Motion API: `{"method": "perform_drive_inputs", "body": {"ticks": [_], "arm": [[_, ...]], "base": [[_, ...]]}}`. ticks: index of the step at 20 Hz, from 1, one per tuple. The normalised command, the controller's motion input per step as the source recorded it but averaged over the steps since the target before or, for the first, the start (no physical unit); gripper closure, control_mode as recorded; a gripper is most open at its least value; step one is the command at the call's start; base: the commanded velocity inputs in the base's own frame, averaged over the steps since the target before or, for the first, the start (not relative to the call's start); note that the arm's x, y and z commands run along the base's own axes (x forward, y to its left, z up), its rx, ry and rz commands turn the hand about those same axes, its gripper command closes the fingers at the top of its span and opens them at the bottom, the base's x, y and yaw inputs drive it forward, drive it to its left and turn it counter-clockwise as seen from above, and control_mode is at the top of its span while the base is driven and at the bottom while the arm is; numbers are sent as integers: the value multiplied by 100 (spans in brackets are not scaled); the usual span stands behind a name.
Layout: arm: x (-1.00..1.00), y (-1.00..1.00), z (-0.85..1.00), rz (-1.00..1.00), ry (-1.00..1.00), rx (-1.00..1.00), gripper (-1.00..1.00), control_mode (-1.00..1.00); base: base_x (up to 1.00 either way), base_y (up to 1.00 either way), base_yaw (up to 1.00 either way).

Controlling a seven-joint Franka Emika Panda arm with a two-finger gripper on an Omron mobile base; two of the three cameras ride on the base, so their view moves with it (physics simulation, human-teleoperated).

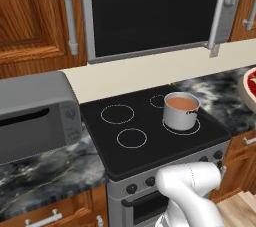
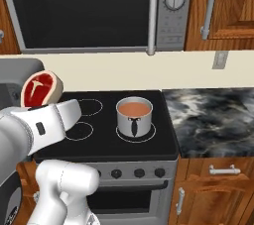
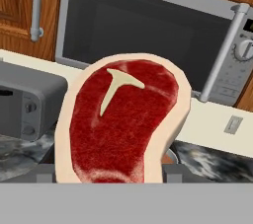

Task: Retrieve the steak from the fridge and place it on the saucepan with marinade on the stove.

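**Obs 1:** Red meat, pale pinkish rim, one piece: the steak (image 3: 121,122) stands on edge at the centre of the hand view, a cream T-shaped streak on its face. How does the gripper look?

**Obs 2:** Gripper (image 3: 106,177) sits at the bottom of the hand view, in front of the meat. The steak's lower edge sits between the two fingertips, so I log it as clamped on the steak, jaws partly spread. In the right base view the steak (image 2: 41,88) shows at the left edge, above the white arm. In the left base view a sliver of it (image 1: 250,90) is at the right edge.

**Obs 1:** Count the cookware.

**Obs 2:** One saucepan (image 2: 133,115), steel, just right of centre in the right base view, standing on a ring burner of the stove (image 2: 163,135). Orange-red marinade (image 2: 135,108) fills it. Its dark handle points toward the camera.

**Obs 1:** Burners?

**Obs 2:** Four white rings on the black glass in the left base view; the saucepan (image 1: 181,111) covers most of the front right one. Steak held off to the side of the pan, well apart from it, not over the mouth.

**Obs 1:** Appliances?

**Obs 2:** One microwave (image 1: 155,13) at upper centre, one grey toaster oven (image 1: 35,116) at left on the dark marbled counter (image 1: 50,171).
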Motion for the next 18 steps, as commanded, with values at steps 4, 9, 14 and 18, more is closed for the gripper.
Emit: {"method": "perform_drive_inputs", "body": {"ticks": [4,9,14,18], "arm": [[0,0,0,0,0,0,100,100],[0,0,0,0,0,0,100,100],[0,0,0,0,0,0,100,100],[0,0,0,0,0,0,100,100]], "base": [[48,-20,0],[50,-22,0],[55,-23,4],[53,-27,9]]}}
